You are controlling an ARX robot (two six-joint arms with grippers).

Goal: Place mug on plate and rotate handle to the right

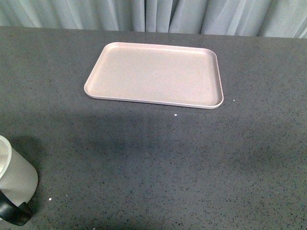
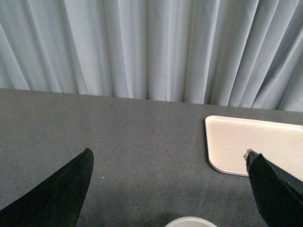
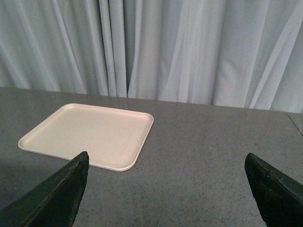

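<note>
The left gripper [image 2: 168,152] stands wide open, its two dark wedge-shaped fingers spread far apart and holding nothing. The mug [image 1: 17,179] sits right beneath it: only a sliver of white rim shows between the fingers, close under the wrist. The right gripper [image 3: 165,155] is just as wide and just as empty, with no mug near it.

From the left gripper, the plate [image 1: 153,74] lies ahead and off toward the robot's right, well apart from the mug. From the right gripper, it lies ahead and toward the robot's left. It is bare.

The mug is a white cylinder with a matte-looking wall and a glossy black loop handle [image 1: 14,213] that points back toward the robot. Half of it is cut off by the edge of the front view, and no print shows on the visible side. It looks like glazed ceramic, so I judge it stiff, fairly weighty for its size, smooth enough to slip in hard fingers, and liable to chip if set down hard. The best hold is probably across the round body, away from the handle, so that the loop stays free for turning to the right.

The plate is a flat beige-pink rectangle with rounded corners and a low rim. The table [image 1: 168,158] is dark grey and speckled, and a pale pleated curtain [image 2: 142,47] hangs behind it
</note>
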